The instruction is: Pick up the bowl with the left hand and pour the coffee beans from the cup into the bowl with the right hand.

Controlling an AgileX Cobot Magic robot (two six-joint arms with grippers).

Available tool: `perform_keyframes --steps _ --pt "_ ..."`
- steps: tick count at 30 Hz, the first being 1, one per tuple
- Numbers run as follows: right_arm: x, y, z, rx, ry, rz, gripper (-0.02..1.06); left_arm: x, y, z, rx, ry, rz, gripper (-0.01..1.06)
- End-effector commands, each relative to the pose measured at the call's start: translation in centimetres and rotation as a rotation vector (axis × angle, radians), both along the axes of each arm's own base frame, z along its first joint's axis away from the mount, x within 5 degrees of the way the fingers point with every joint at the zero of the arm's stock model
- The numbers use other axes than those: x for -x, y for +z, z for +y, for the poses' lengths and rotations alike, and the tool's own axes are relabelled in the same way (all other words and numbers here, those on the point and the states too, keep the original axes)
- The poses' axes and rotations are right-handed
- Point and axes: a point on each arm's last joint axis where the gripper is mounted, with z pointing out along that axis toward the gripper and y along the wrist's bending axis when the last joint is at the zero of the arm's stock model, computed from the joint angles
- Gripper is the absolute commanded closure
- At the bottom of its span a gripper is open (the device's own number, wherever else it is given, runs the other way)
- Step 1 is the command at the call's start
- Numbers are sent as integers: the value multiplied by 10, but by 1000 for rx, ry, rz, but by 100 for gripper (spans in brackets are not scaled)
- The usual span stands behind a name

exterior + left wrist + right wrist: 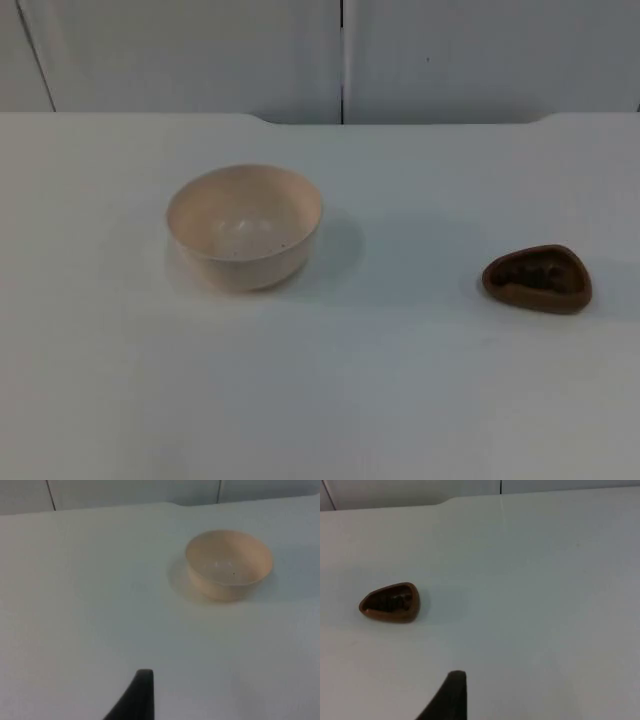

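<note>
- Bowl (244, 226): cream, round and deep, upright on the white table (400, 400), left of the middle and nearer the far edge than the near one. It looks empty but for a dark speck or two inside.
- Likely ceramic or hard plastic: stiff, smooth and probably slippery. The thin rim looks like the best place to grip, one finger inside the wall and one outside.
- Cup (538, 278): small, brown, with a rounded-triangle mouth, standing near the table's right edge, well apart from the bowl. Dark coffee beans (535, 274) lie inside it.
- It seems light and rigid, and low enough to tip easily. A grip across its outer walls, kept level until over the bowl, should keep the beans in.
- Left gripper (140, 700): one black fingertip is seen over bare table, well short of the bowl. It holds nothing, and how wide the claw stands cannot be told.
- Right gripper (452, 697): likewise one black fingertip over bare table, the cup off to one side ahead of it, nothing held, opening impossible to tell.
- Neither pickup has begun.
</note>
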Motion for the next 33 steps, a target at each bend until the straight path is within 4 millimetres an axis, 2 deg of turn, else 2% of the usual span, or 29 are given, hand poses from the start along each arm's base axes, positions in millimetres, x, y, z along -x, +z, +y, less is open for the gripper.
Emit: perform_keyframes --steps 1,9,20,33 --pt "1 0 0 -1 -8 -8 -1 1 2 0 28 17 -12 0" --pt "1 0 0 -1 -8 -8 -1 8 17 0 45 24 -65 0" --pt "1 0 0 -1 -8 -8 -1 3 41 0 48 25 -75 0" --pt "1 0 0 -1 -8 -8 -1 3 44 0 79 36 -94 0"
